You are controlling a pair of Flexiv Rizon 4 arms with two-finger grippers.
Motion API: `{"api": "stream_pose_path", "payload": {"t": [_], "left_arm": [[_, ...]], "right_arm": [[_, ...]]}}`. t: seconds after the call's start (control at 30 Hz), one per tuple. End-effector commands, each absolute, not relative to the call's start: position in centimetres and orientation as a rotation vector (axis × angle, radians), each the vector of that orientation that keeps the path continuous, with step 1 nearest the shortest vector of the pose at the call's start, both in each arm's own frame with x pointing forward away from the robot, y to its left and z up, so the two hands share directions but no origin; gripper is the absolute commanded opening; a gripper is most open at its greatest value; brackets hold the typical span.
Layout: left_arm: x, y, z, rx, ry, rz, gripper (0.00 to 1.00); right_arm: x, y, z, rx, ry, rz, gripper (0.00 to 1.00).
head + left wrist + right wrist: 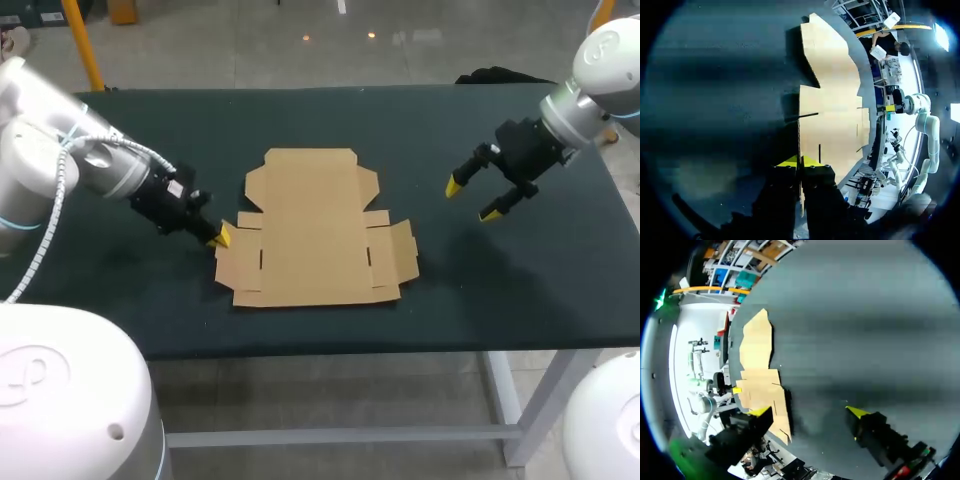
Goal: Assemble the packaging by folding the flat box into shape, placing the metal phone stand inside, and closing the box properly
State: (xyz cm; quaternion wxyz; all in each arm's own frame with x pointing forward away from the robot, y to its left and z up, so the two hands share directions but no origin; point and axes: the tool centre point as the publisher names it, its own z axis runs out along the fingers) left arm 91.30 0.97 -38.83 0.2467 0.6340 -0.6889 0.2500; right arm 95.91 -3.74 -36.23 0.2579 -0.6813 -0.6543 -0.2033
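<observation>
Flat brown cardboard box blank lies unfolded mid-way across the dark green counter. The left gripper sits at its left flap. Only one yellow tip shows fully from above, but its wrist view shows both fingers nearly closed, pinching the flap's edge. The right gripper, spread wide and empty, hangs well apart, one finger covering the blank's corner in its own view
</observation>
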Motion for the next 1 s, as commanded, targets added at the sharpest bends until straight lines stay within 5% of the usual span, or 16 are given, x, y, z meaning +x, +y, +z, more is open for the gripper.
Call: {"api": "stream_pose_path", "payload": {"t": [0.03, 0.6, 0.63, 0.67, 0.7, 1.0], "left_arm": [[90.5, 1.1, -38.8, 1.75, -1.878, 0.704, 0.0], [92.0, 1.2, -39.1, 1.709, -1.881, 0.701, 0.0], [92.0, 1.2, -39.1, 1.709, -1.882, 0.695, 0.07], [92.0, 1.2, -39.1, 1.709, -1.883, 0.695, 0.71], [92.0, 1.3, -39.0, 1.71, -1.884, 0.697, 1.0], [92.9, 2.9, -35.5, 1.778, -1.937, 0.811, 1.0]], "right_arm": [[96.1, -3.9, -36.3, -1.837, -1.77, -0.548, 1.0], [96.2, -3.8, -36.5, -1.835, -1.765, -0.541, 1.0], [96.2, -3.8, -36.4, -1.834, -1.765, -0.541, 1.0], [96.1, -3.7, -36.4, -1.832, -1.766, -0.541, 1.0], [96.1, -3.6, -36.3, -1.831, -1.768, -0.542, 1.0], [96.8, -2.8, -34.2, -1.828, -1.836, -0.62, 1.0]]}}
